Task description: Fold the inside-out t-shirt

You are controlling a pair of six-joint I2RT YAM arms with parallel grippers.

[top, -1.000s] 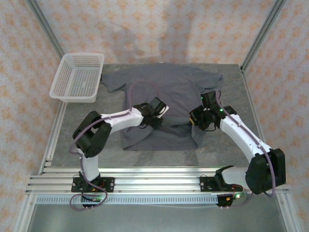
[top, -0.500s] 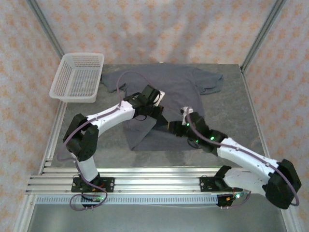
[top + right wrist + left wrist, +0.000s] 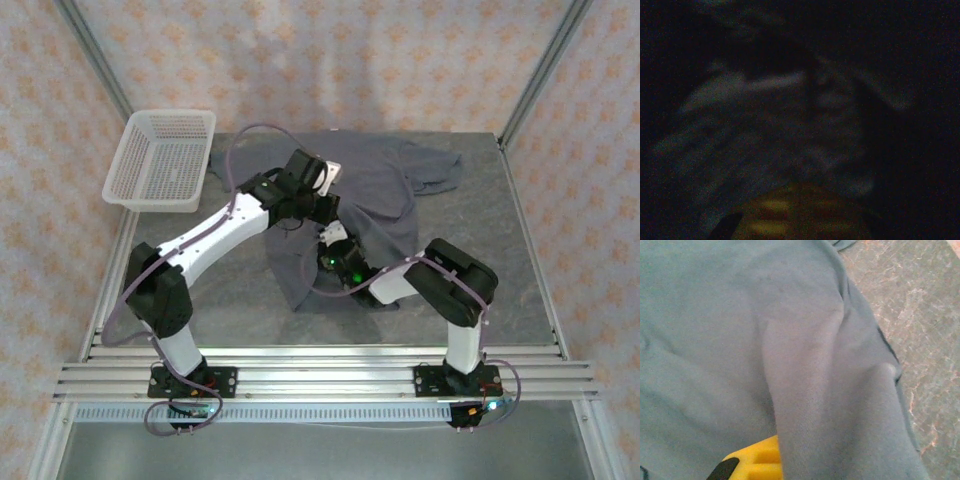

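1. A dark slate-grey, short-sleeved soft cloth t-shirt is spread over the middle of the speckled grey table. Its collar end is toward the top of the frame and its hem toward the bottom centre.
2. The long axis of the t-shirt runs from the top to the bottom of the overhead frame, leaning slightly left at the hem. One sleeve is seen bunched at the upper right.
3. The left gripper is placed over the upper-centre part of the t-shirt and the right gripper just below it, near the garment's middle. The two are close together, both inside the outline of the cloth.
4. The left gripper is pressed together on the t-shirt. In the left wrist view a raised ridge of cloth is drawn down over the yellow finger at the bottom edge.
5. The right gripper is also pressed together. Its wrist view is dark, with cloth close above a yellow finger, so whether fabric is pinched there cannot be told.
6. The cloth is matte and rumpled, with soft creases around both grippers. Its left edge is slanted rather than straight.
7. The coming move is judged to turn on the held ridge lying along the garment's length, so a fold would be carried sideways across that axis.
8. A white plastic mesh basket is set at the upper left, apart from the t-shirt.
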